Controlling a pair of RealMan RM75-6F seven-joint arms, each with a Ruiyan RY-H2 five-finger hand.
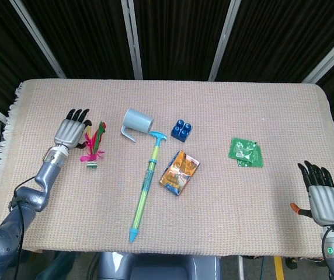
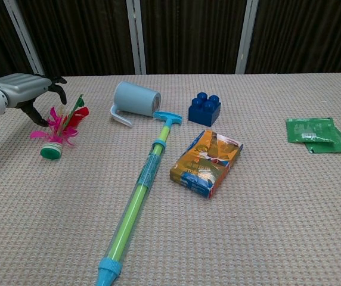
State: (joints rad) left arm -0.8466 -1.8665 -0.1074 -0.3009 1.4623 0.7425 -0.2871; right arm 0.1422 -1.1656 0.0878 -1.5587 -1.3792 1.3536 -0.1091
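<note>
A feathered shuttlecock (image 1: 93, 146) (image 2: 59, 129) with pink, red and green feathers lies at the left of the table. My left hand (image 1: 72, 131) (image 2: 28, 90) hovers right beside its feathers, fingers spread and holding nothing. My right hand (image 1: 322, 197) is open at the table's near right corner, far from every object, and shows only in the head view.
A grey-blue cup (image 1: 138, 123) lies on its side beside a blue toy brick (image 1: 181, 129). A long green and blue water pump (image 1: 145, 185), an orange snack packet (image 1: 179, 172) and green sachets (image 1: 246, 152) lie on the beige woven cloth (image 1: 272, 105).
</note>
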